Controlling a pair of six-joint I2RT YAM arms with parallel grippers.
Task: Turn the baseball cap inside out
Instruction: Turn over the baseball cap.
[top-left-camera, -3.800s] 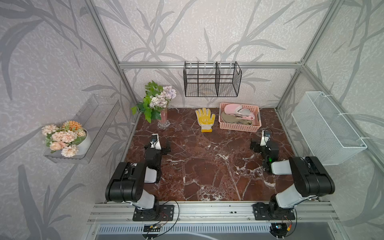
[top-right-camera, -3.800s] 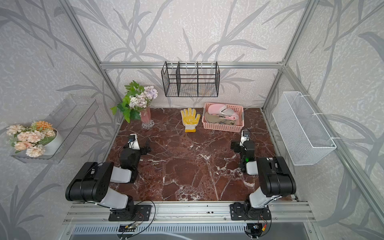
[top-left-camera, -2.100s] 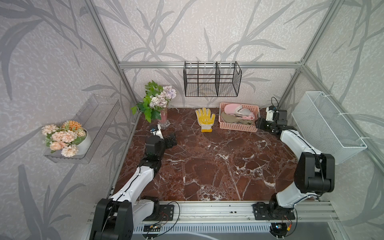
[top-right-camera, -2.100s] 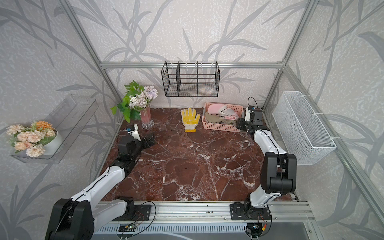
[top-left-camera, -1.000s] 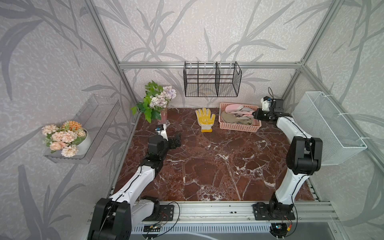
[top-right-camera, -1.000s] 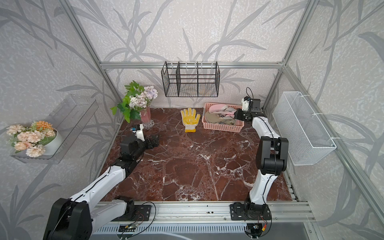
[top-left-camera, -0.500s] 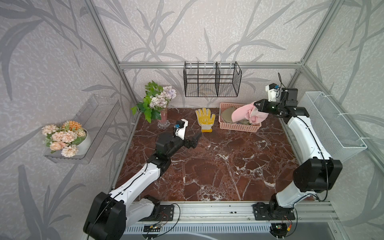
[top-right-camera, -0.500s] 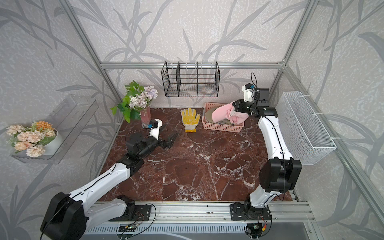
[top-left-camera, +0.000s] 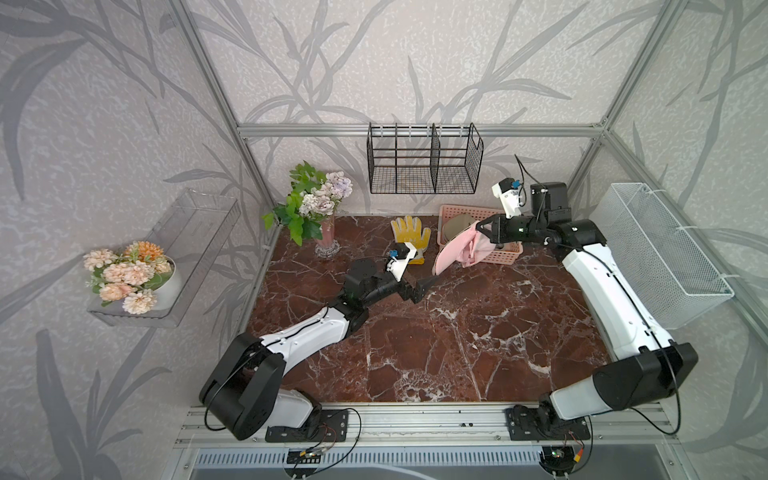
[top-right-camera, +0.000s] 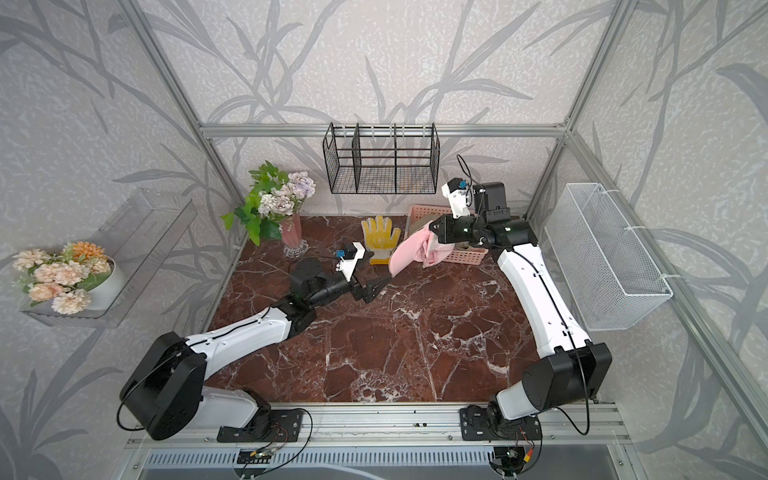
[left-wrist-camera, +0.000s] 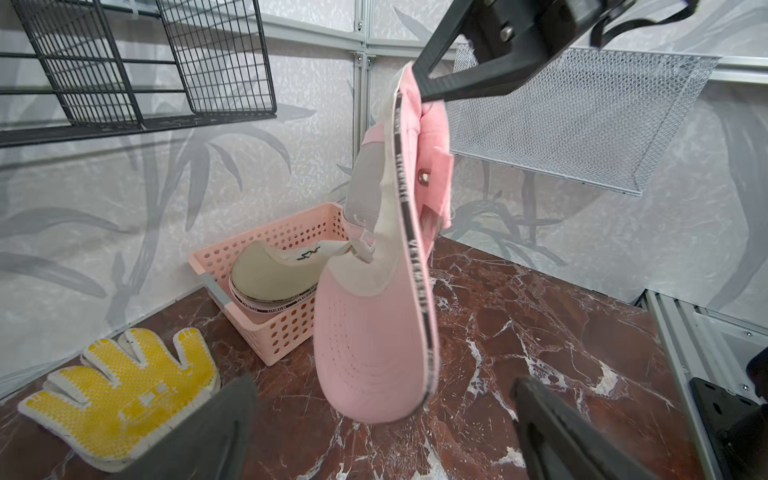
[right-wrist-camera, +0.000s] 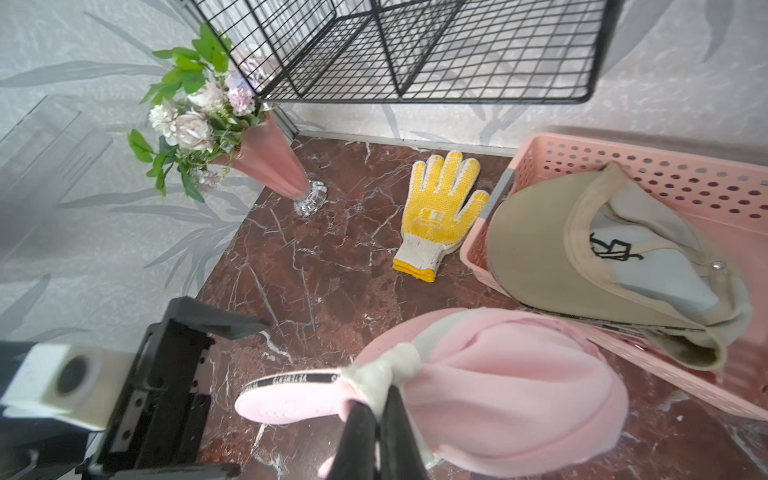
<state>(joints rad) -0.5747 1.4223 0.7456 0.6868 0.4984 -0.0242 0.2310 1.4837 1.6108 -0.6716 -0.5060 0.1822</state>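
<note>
Right hand (top-left-camera: 481, 227) pinches pink fabric baseball cap (top-left-camera: 451, 255), hanging over red marble desk (top-left-camera: 457, 332); left hand (top-left-camera: 422, 287) agape near brim.

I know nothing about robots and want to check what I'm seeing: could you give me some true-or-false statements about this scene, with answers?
1. The right claw is shut on the pink cap. True.
2. The left claw grips that cap too. False: it stands open, gripping nothing.
3. A beige cap lies in the basket. True.
4. The glove lies in the basket. False: it lies on the table beside the basket.
</note>
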